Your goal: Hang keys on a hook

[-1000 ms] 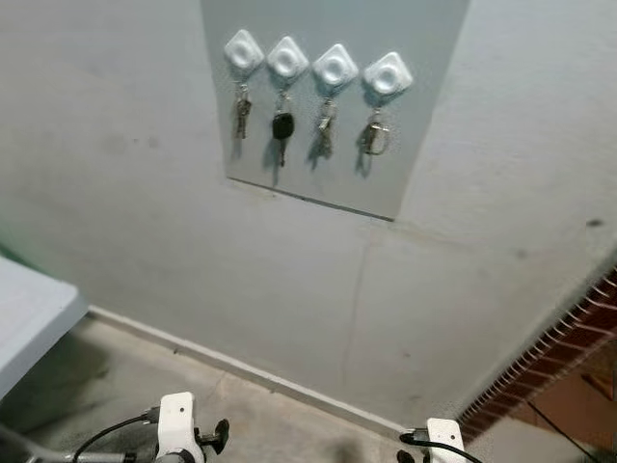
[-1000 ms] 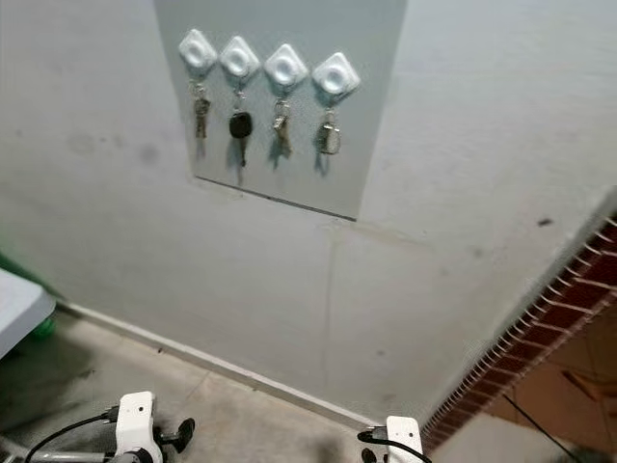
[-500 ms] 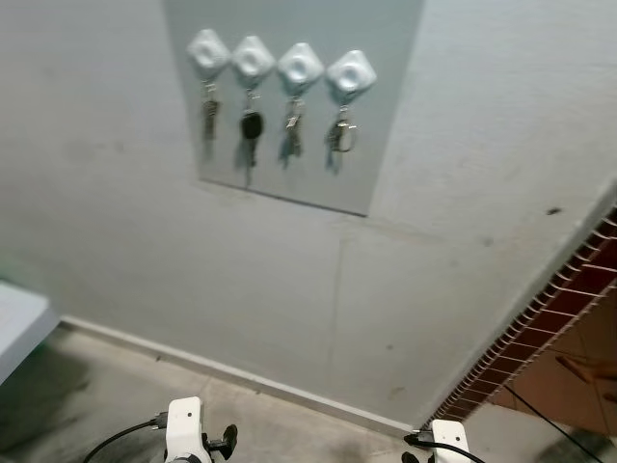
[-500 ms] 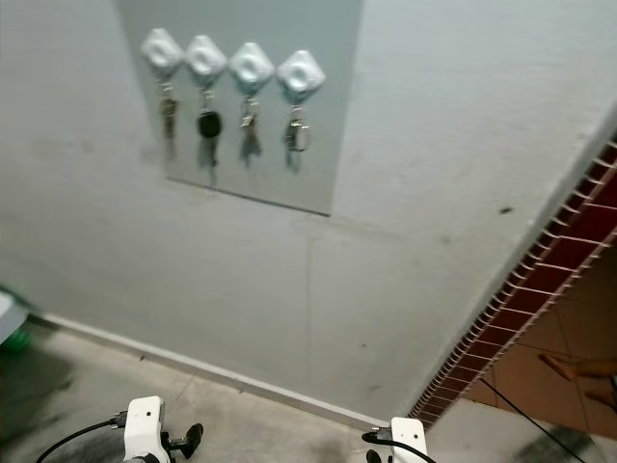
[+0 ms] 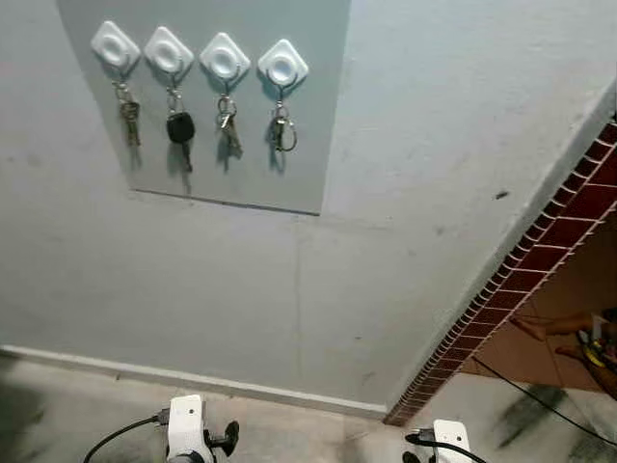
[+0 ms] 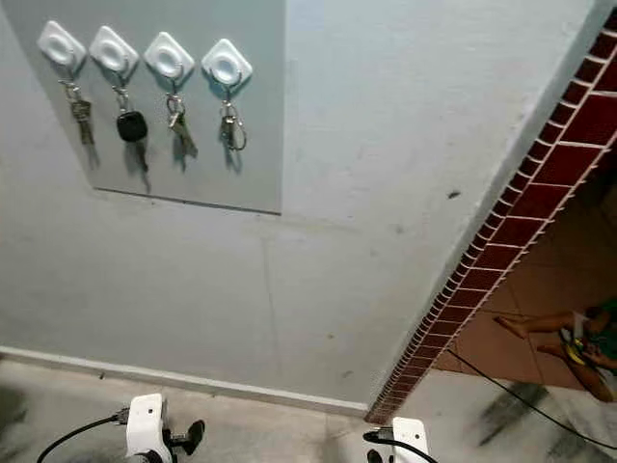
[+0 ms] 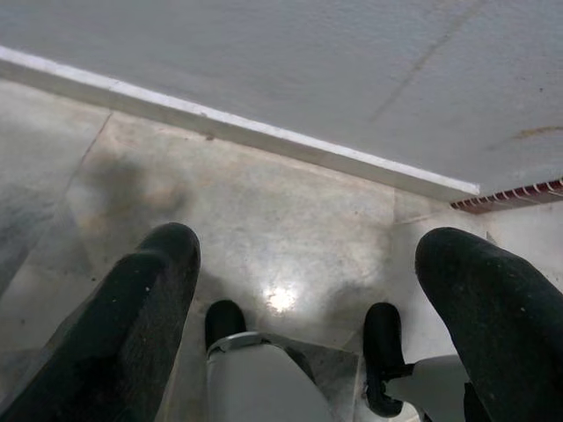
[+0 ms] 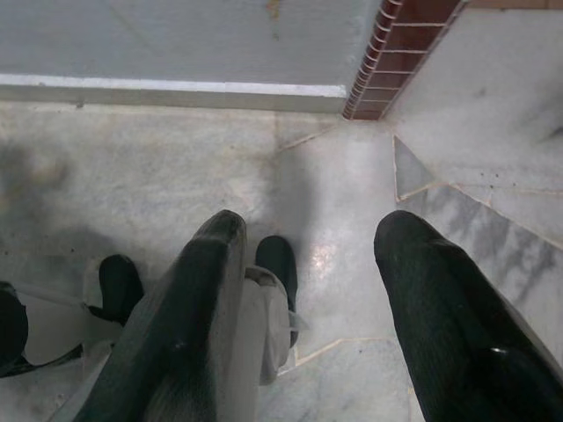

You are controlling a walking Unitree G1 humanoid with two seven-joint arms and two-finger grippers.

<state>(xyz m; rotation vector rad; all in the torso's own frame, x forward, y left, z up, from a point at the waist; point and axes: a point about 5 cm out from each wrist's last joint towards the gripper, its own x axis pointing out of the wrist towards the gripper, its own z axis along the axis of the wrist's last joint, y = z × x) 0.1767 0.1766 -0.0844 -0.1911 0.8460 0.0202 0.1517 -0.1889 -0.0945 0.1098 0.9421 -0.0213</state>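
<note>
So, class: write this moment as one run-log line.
hooks: four, all hold keys | left gripper: jaws open, empty, low over floor | right gripper: same

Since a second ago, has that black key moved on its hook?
No. The black key hangs under the second hook as before; the camera turned, shifting the whole picture.

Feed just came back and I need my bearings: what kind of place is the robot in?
Probably a home entryway or hallway: four white diamond-shaped wall hooks each hold keys on a grey wall panel, above a pale polished stone floor, beside a red brick edge.
</note>
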